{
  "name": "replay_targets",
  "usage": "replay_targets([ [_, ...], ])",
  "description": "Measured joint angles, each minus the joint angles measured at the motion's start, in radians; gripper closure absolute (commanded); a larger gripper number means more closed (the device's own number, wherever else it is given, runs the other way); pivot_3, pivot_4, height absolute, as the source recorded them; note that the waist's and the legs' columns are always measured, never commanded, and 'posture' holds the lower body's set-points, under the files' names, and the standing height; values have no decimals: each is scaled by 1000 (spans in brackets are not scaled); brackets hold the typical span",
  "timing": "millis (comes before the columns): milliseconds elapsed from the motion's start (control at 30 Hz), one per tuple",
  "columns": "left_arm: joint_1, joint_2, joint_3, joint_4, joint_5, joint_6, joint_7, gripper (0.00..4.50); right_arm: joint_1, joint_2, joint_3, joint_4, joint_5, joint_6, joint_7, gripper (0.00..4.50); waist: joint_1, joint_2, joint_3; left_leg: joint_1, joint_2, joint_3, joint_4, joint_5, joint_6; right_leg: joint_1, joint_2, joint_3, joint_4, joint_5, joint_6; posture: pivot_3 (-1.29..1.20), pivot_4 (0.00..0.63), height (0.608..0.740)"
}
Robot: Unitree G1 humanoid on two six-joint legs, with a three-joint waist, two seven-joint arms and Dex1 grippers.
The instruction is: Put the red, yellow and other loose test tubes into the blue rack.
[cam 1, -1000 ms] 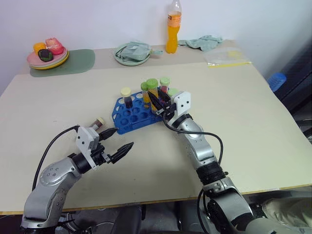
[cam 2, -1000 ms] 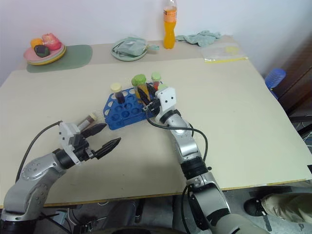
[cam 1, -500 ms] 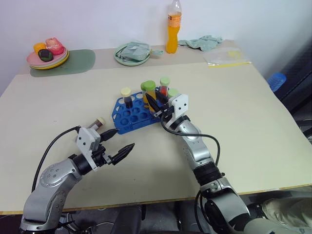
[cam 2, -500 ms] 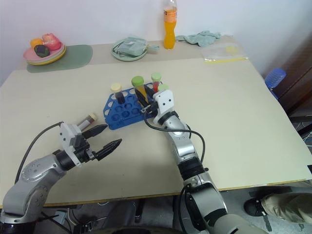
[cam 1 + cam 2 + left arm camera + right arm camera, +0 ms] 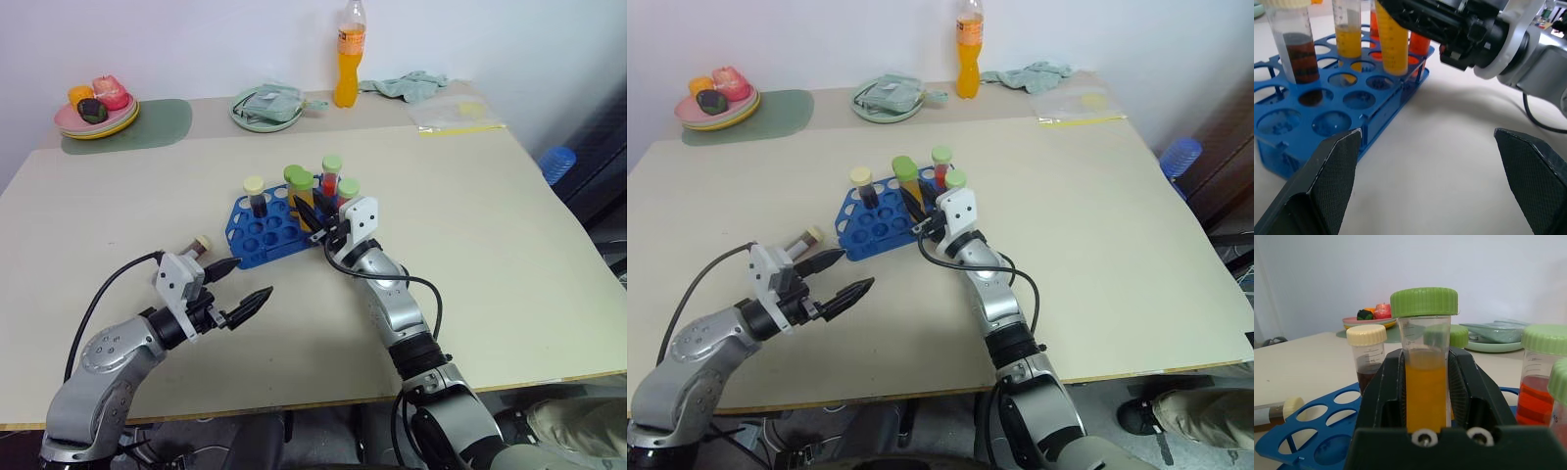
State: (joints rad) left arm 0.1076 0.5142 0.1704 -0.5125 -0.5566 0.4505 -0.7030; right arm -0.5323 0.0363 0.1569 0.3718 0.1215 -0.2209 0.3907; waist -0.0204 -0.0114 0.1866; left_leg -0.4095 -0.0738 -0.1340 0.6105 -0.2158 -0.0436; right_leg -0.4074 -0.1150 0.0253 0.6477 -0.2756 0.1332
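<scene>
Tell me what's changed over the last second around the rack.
The right gripper, still clamped on the yellow tube, has lowered it toward the blue rack. The left gripper stays open; the loose tube still lies on the table.

A pale beige bench [image 5: 509,255] filled most of the room, lit evenly, with a plain white wall [image 5: 196,39] behind its far edge. Along that far edge stood a green mat [image 5: 162,122] with a plate of toy food [image 5: 95,110] at the left, a green dish [image 5: 265,108], an orange bottle [image 5: 348,59], a cloth [image 5: 411,85] and a clear bag [image 5: 456,113]. A blue water jug stood at the right.
</scene>
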Motion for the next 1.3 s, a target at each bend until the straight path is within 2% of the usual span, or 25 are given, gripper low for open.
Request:
replay_targets([
  [67,-6,0,0,-2,-1,5,9,0,-4,2,0,8,0,-1,0,3788,0,0,0,0,0,0,0,0,0,0,0,0,0,0,0,0,150,740],
  [267,-35,4,2,-5,-10,44,42,0,-23,15,-6,9,2,-13,3,843,-1,0,0,0,0,0,0,0,0,0,0,0,0,0,0,0,150,740],
  [433,-54,60,50,-7,-56,118,65,0,-27,19,-14,-45,10,-24,6,843,-1,0,0,0,0,-1,0,0,0,0,0,0,1,0,0,0,150,740],
  [633,-146,151,150,65,-114,265,125,0,-43,-15,-16,-181,16,40,21,843,-1,0,0,0,0,-1,0,0,-1,0,1,0,1,0,0,0,150,740],
  [767,-214,276,168,132,-80,346,157,0,-49,-118,-11,-290,24,161,82,843,2,0,0,0,-1,-1,0,1,-1,0,1,0,1,0,0,0,150,740],
  [867,-320,380,137,211,-78,491,157,0,-29,-239,-9,-390,60,286,177,843,4,0,0,0,-1,-1,0,0,-1,0,1,-1,1,0,0,0,150,740],
  [967,-459,501,25,306,-62,646,127,0,18,-370,4,-480,102,393,303,843,1,-1,1,0,-2,1,0,0,0,1,1,-1,0,0,0,0,150,740],
  [1033,-576,582,-125,387,-30,726,57,0,54,-467,19,-543,132,457,395,843,0,-1,1,0,-2,1,0,0,0,1,2,-2,1,0,1,0,150,740],
  [1133,-684,589,-267,483,21,744,-20,0,78,-529,33,-603,162,520,471,843,-9,-1,1,0,-1,2,0,0,0,0,3,-1,1,-1,1,0,150,740],
  [1300,-883,525,-522,708,183,648,-170,0,112,-589,77,-671,177,571,555,843,-11,-2,2,-1,-1,2,1,0,0,1,3,-2,1,-1,1,0,150,740],
])
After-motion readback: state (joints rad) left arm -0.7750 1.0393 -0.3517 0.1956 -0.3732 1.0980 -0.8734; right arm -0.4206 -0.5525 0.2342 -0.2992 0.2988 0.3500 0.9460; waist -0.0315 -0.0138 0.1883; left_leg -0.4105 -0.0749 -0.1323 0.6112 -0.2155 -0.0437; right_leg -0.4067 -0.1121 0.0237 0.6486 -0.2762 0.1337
